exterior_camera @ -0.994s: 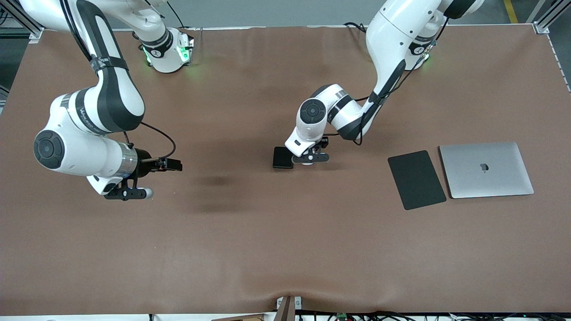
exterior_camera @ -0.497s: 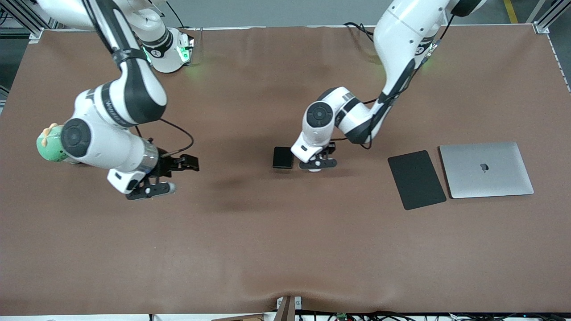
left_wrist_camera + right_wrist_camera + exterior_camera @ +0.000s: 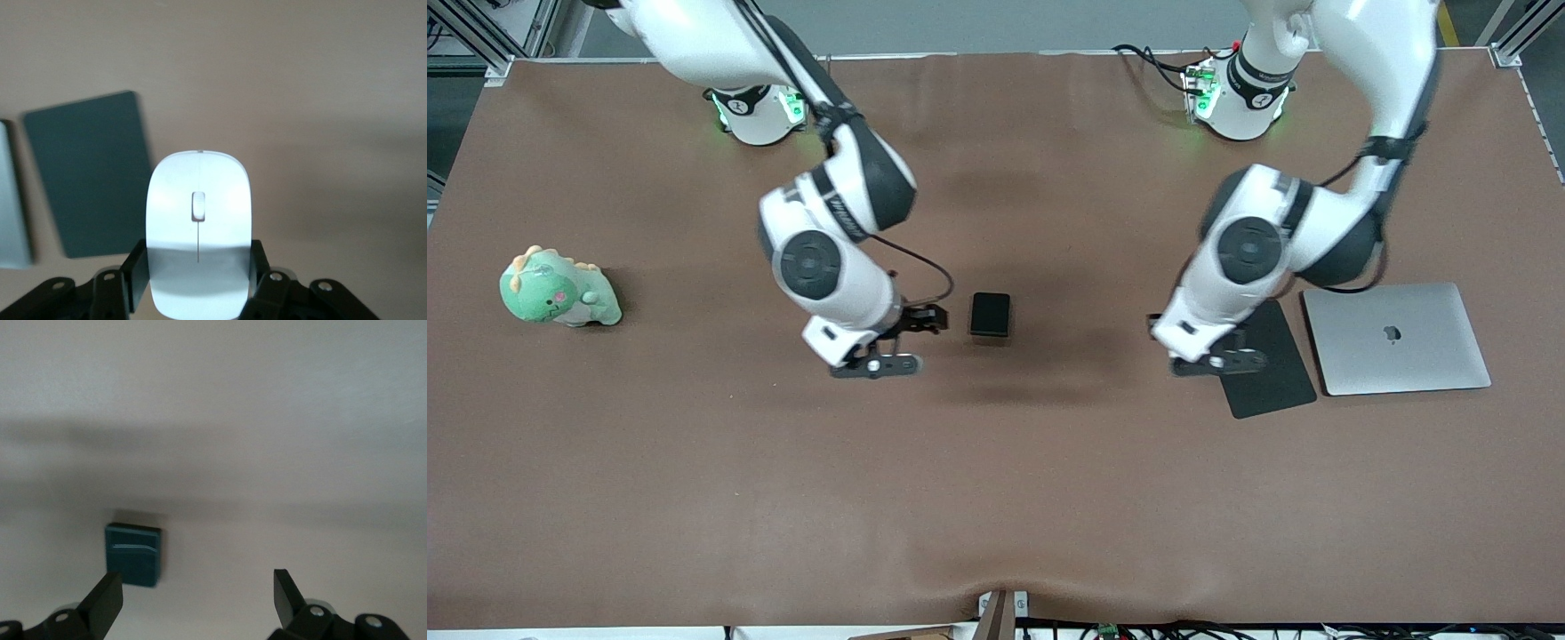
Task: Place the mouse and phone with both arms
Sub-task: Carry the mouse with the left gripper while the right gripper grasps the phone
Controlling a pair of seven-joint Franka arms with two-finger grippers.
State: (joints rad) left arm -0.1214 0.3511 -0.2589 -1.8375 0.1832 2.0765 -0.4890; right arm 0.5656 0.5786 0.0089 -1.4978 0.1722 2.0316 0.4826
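The white mouse (image 3: 199, 227) sits between the fingers of my left gripper (image 3: 199, 283), which is shut on its sides. In the front view my left gripper (image 3: 1216, 360) is in the air over the edge of the black mouse pad (image 3: 1276, 378), and the mouse is hidden under the hand. The pad also shows in the left wrist view (image 3: 90, 180). The black phone (image 3: 990, 314) lies flat on the table mid-way between the arms. My right gripper (image 3: 876, 364) is open and empty beside the phone, toward the right arm's end. The phone (image 3: 133, 555) lies just ahead of one finger of my right gripper (image 3: 198, 600).
A closed silver laptop (image 3: 1396, 338) lies beside the mouse pad toward the left arm's end. A green plush dinosaur (image 3: 556, 289) sits near the right arm's end of the brown table (image 3: 996, 498).
My left gripper has carried the mouse from beside the phone to over the mouse pad's edge. My right arm has swung in to beside the phone, uncovering the plush.
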